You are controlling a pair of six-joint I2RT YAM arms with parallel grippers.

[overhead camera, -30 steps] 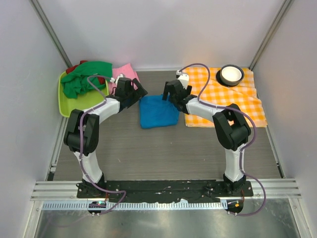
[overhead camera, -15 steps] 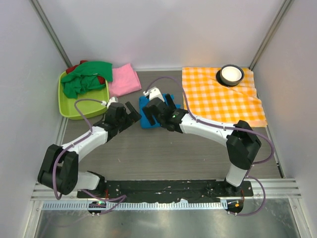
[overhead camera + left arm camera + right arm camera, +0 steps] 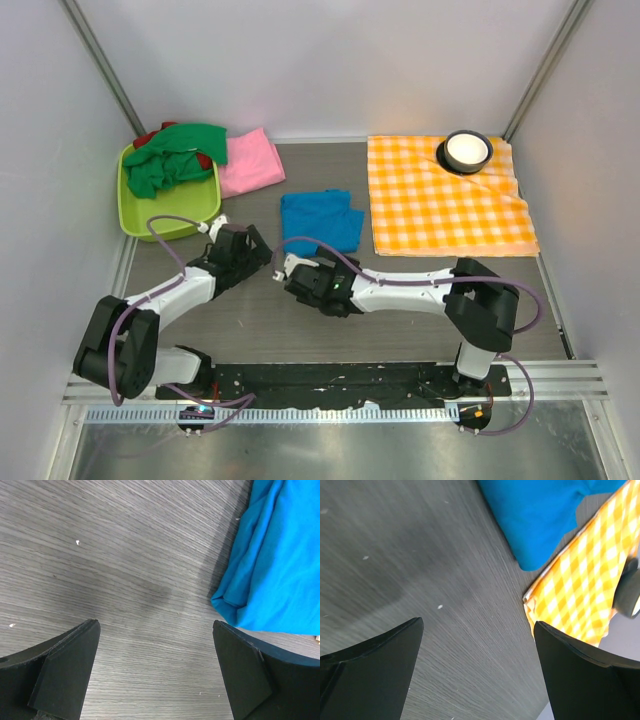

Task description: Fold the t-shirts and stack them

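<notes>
Two seem folded but unstacked, the blue tee (image 3: 320, 220) and pink tee (image 3: 250, 163); green tee (image 3: 172, 160) and red tee (image 3: 147, 137) lie crumpled in the bin (image 3: 160, 217); left claw (image 3: 155, 626) and right claw (image 3: 477, 625) are released.

The table (image 3: 125, 570) was a grey wood-grain board, matt and finely lined, while the blue t-shirt (image 3: 318, 220), the pink t-shirt (image 3: 250, 165) and the green t-shirt (image 3: 175, 160) were all soft, dull cloth. The checked cloth (image 3: 445, 200) looked like a thinner woven fabric, and the lime tub (image 3: 165, 215) was smooth plastic with a slight gloss. The left gripper (image 3: 155, 624) and right gripper (image 3: 477, 625) had matt black plastic jaws, and the sheet (image 3: 330, 455) by the arm bases was brushed metal with a soft sheen.
</notes>
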